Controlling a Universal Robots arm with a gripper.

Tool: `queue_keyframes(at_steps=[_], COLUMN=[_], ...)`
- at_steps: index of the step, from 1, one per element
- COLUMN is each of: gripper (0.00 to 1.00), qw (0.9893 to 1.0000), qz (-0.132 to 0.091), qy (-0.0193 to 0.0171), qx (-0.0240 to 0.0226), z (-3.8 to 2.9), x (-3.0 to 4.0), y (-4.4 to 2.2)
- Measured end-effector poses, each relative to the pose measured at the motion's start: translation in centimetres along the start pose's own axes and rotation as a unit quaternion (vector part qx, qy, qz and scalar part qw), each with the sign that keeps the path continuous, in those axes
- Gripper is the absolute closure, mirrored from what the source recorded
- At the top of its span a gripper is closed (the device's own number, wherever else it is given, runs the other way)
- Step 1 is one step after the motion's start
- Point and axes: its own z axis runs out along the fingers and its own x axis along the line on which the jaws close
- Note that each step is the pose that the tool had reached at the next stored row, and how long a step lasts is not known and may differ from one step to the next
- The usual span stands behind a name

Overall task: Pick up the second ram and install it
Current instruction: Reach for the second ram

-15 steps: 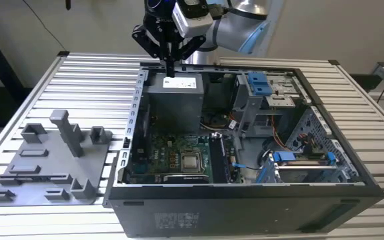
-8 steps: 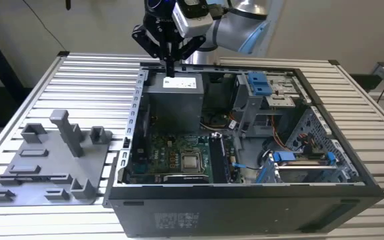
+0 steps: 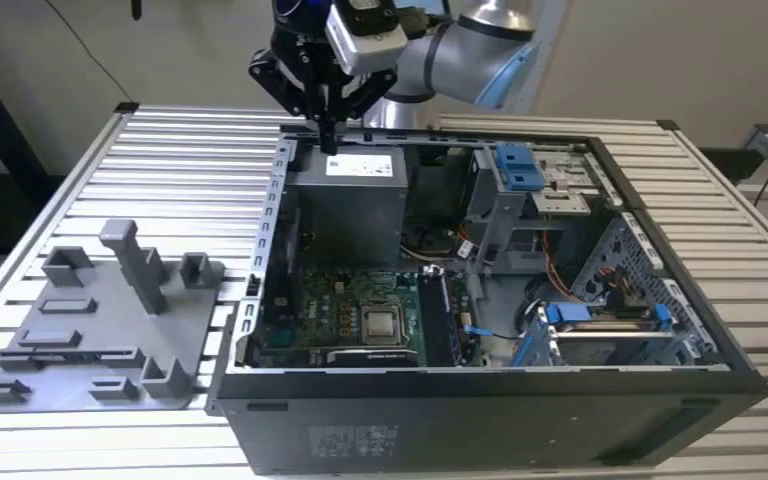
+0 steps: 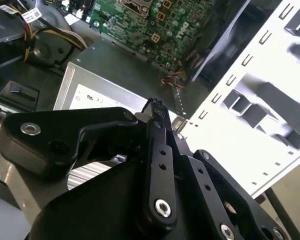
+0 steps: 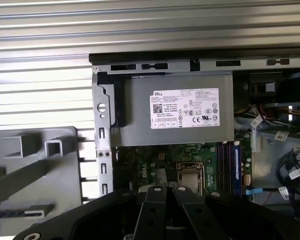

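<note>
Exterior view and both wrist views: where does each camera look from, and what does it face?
Exterior view: off the arm, looking down into the open black computer case on the slatted metal table; the silver arm and black gripper show.
First wrist view: by the wrist, looking down at the grey power supply box; the gripper shows.
Second wrist view: by the wrist, looking slantwise past the gripper to the green motherboard.
Shared: all show the power supply box and grey plastic fixture plate.
</note>
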Motion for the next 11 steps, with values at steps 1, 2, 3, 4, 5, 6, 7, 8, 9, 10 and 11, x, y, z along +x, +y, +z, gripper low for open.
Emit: queue_keyframes(at_steps=[1,2,3,4,5,6,7,8,9,10,11], gripper=[0.89,0.89,0.89,0.89,0.89,0.89,0.89,0.89,0.89,0.89,0.89], qw=[1.0,1.0,1.0,1.0,1.0,1.0,1.0,1.0,1.0,1.0,1.0], qz=[0.0,0.0,0.0,0.0,0.0,0.0,0.0,0.0,0.0,0.0,0.0], qy=[0.0,0.0,0.0,0.0,0.0,0.0,0.0,0.0,0.0,0.0,0.0], qx=[0.0,0.0,0.0,0.0,-0.0001,0.0,0.0,-0.0001,0.0,0.0,0.0], z=[0.0,0.0,-0.01,-0.02,-0.02,-0.03,-0.04,-0.04,-0.05,-0.05,-0.06], x=[0.23,0.46,0.69,1.0,1.29,1.62,1.89,2.11,2.34,2.55,2.79], y=[-0.01,-0.03,-0.05,-0.07,-0.08,-0.1,-0.11,-0.13,-0.14,-0.16,-0.17])
